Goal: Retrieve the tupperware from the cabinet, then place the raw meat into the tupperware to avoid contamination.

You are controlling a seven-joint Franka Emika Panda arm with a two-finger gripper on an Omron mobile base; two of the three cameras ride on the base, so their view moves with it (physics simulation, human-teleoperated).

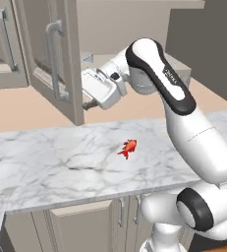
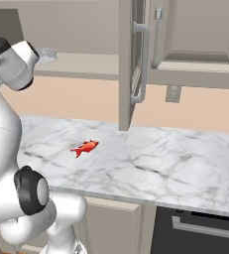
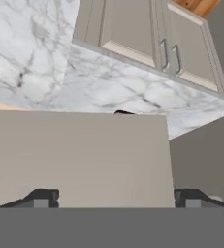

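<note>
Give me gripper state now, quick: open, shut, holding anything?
Gripper: open, jaws spread wide, holding nothing; a flat beige-grey cabinet panel lies just ahead of the tips.

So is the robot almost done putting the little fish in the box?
Not yet. The cabinet door already stands open. The gripper is up beside that door with its jaws wide and empty. The box sits on the cabinet shelf, and the red fish lies bare on the marble counter. Fetching the box and loading the fish remain.
</note>
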